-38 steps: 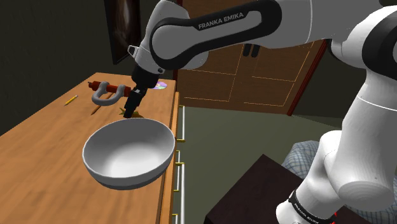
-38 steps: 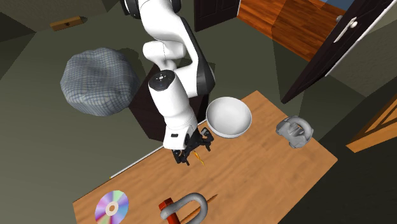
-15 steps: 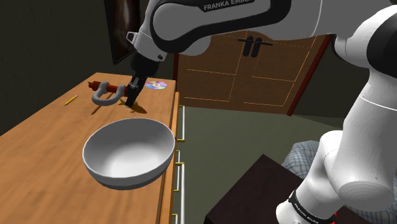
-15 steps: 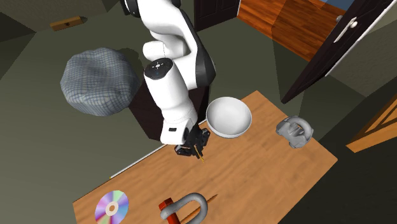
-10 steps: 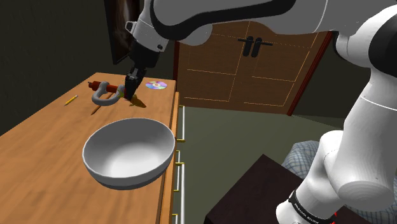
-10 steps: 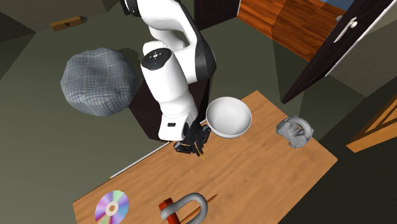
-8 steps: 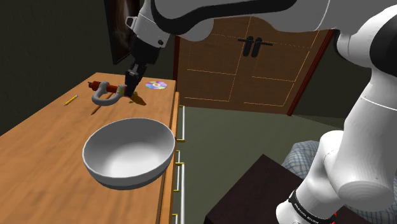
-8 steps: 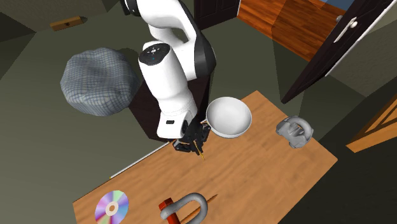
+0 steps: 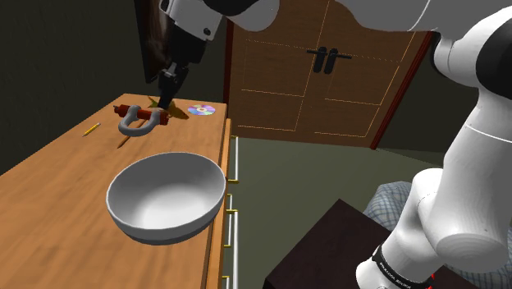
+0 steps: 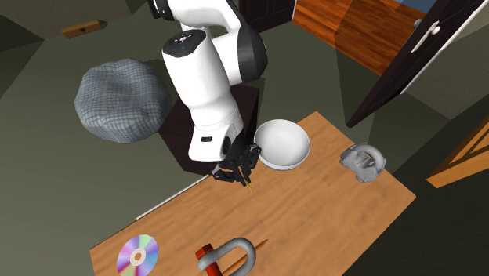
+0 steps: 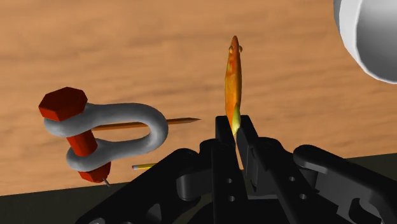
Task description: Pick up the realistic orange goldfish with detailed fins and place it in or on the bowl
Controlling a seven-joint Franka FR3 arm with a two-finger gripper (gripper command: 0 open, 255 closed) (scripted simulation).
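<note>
The orange goldfish (image 11: 233,79), seen edge-on as a thin sliver, sticks out from between my black fingers, clasped by its tail end. My gripper (image 11: 235,125) is shut on it and hangs well above the wooden tabletop (image 11: 127,51). In the shoulder view the gripper (image 9: 166,100) is high over the middle of the table, beyond the bowl. The grey-white bowl (image 9: 165,195) stands empty near the table's front edge; its rim (image 11: 369,38) shows off to one side of the fish. In the second exterior view the gripper (image 10: 241,174) hovers just left of the bowl (image 10: 282,144), with the fish's tip (image 10: 249,188) below it.
A grey shackle with a red bolt (image 9: 134,121) lies under and beside the gripper, with a thin brown stick (image 11: 172,121) through its loop in the wrist view. A shiny disc (image 9: 201,109), a pencil (image 9: 91,129) and a grey lumpy object (image 10: 361,162) also lie on the table.
The gripper has risen from near the tabletop, carrying the goldfish more or less straight up. The bowl and the other things have not moved.
</note>
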